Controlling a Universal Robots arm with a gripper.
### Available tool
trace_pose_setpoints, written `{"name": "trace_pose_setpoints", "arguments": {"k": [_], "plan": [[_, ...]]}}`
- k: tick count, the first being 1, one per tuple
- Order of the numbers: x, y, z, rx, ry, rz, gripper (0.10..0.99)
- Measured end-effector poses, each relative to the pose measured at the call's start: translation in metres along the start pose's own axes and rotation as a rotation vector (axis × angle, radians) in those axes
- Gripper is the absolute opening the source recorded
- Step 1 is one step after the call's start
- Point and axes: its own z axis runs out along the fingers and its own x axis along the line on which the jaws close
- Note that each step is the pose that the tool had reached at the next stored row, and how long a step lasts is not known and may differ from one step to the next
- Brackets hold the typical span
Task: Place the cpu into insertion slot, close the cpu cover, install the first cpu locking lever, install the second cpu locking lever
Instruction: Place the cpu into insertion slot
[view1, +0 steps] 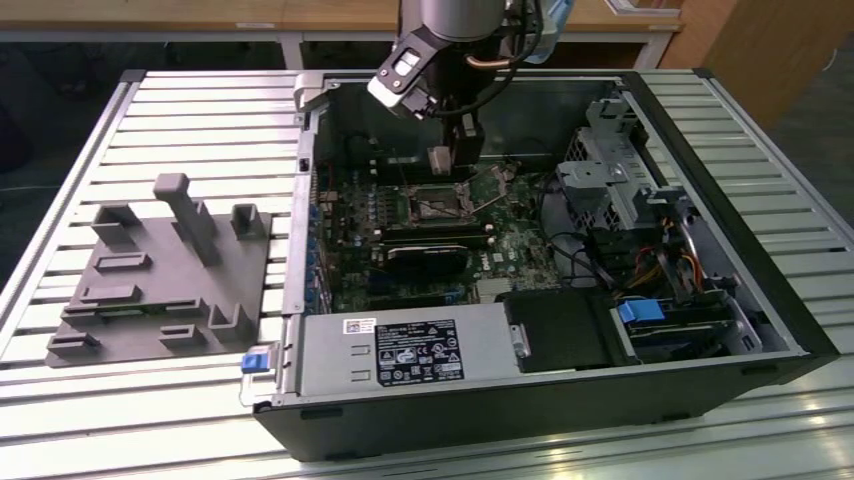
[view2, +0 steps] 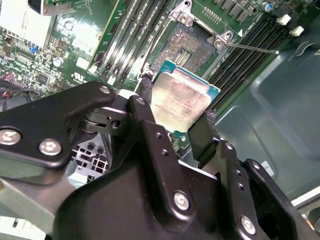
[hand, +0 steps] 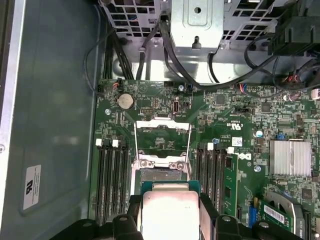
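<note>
My gripper (view2: 175, 114) is shut on the cpu (view2: 180, 102), a flat square chip with a dull silver top and a green edge, one black finger (view2: 145, 97) on each side. The cpu hangs just above the board, close beside the insertion slot (view2: 192, 47), a dark square socket with its contact field bare. In the first wrist view the cpu (hand: 170, 210) overlaps the slot's (hand: 162, 175) near edge. The cpu cover (hand: 162, 131), a thin silver frame, is swung open past the slot. A thin locking lever (view2: 250, 48) sticks out free. In the exterior view the gripper (view1: 447, 160) hovers inside the open case over the slot (view1: 438, 205).
Long black memory slots (hand: 112, 180) flank the socket on both sides. A ribbed heatsink (hand: 290, 157), the drive cage (view1: 614, 170) with cables, a black fan housing (view1: 427, 250) and the power supply (view1: 400, 350) crowd the case. A grey fixture (view1: 160, 280) sits on the slatted table.
</note>
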Motion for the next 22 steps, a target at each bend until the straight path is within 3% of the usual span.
{"name": "trace_pose_setpoints", "arguments": {"k": [22], "plan": [[-0.0005,-0.0005,0.0097,-0.002,-0.0002,0.000,0.541]]}}
